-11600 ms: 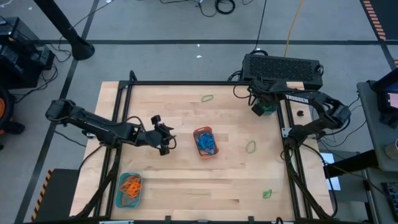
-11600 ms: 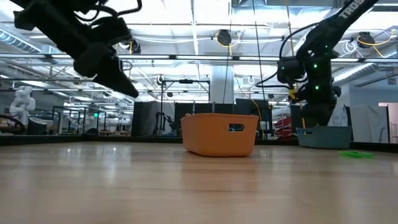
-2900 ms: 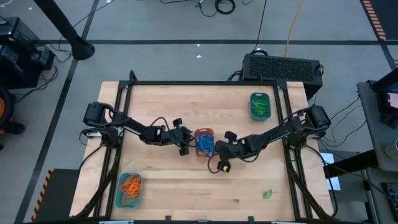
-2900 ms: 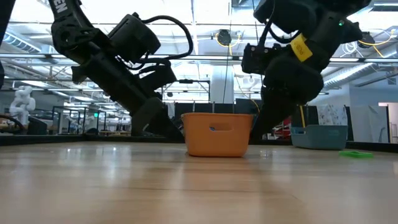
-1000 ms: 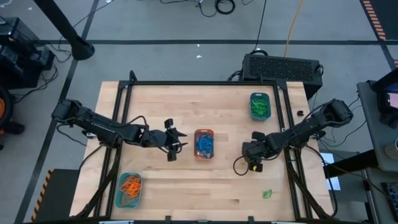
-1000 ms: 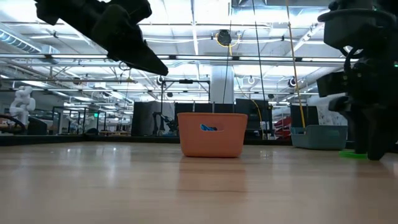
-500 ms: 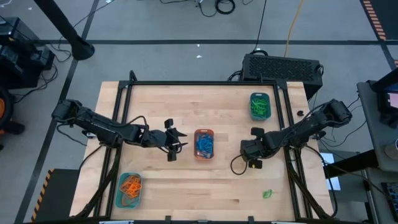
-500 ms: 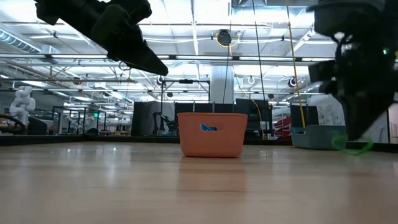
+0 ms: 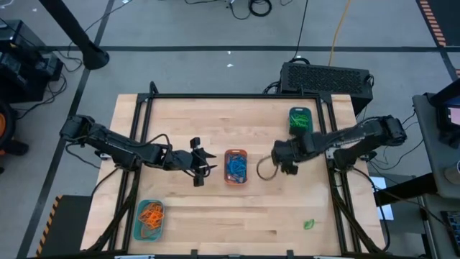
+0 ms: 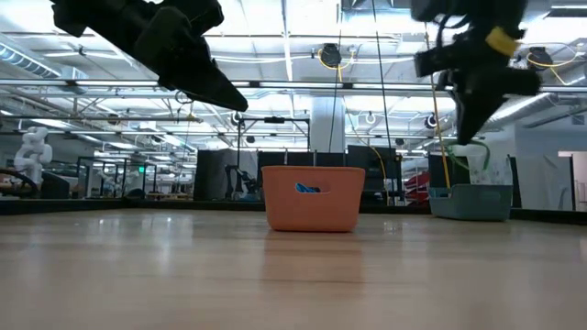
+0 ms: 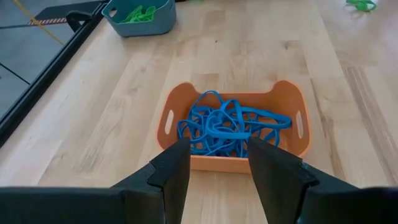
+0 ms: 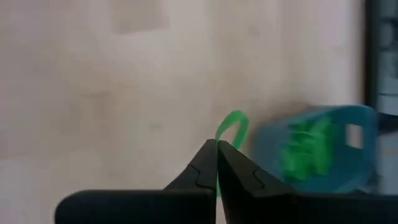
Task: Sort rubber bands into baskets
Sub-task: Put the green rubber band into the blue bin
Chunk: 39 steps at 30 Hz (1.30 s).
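Right gripper clenched on a green rubber band, teal basket at its two o'clock; left gripper released.

floor: grey concrete | ceiling: bright strip lights | surface: pale wood table

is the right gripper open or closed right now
Closed. In the right wrist view the right gripper has its fingertips pressed together on a green rubber band, which loops out in front of the teal basket.
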Available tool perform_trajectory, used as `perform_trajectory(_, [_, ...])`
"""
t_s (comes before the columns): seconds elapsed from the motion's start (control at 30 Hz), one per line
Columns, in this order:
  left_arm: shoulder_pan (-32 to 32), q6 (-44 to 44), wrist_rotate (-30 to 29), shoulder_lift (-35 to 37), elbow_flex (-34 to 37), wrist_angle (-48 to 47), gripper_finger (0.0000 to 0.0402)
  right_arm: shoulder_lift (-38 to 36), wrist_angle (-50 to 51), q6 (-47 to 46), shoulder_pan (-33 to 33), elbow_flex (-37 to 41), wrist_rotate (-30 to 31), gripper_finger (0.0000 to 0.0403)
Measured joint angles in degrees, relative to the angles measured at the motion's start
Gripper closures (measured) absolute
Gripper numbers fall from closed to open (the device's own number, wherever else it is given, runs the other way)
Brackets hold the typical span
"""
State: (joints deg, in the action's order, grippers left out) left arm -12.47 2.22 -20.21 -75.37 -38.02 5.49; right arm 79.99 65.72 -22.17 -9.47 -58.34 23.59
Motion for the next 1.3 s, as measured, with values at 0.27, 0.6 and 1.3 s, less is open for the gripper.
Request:
perform_trajectory(0.27, [0.00,-0.04,0.00,0.00,0.00,-0.02,0.0233,-0.04,3.42,11.15,19.25,-0.25,3.38,0.0403])
perform_trajectory(0.6, [0.02,-1.25,-0.02,0.00,0.00,-0.08,0.0233,-0.04,-7.05,23.99,38.05,-0.22,-5.89,0.0402])
perform_trajectory(1.3, [0.02,-1.21,-0.02,-0.02,0.02,-0.50,0.0233,7.95,-10.26,27.47,52.64,-0.09,-8.83,0.0402])
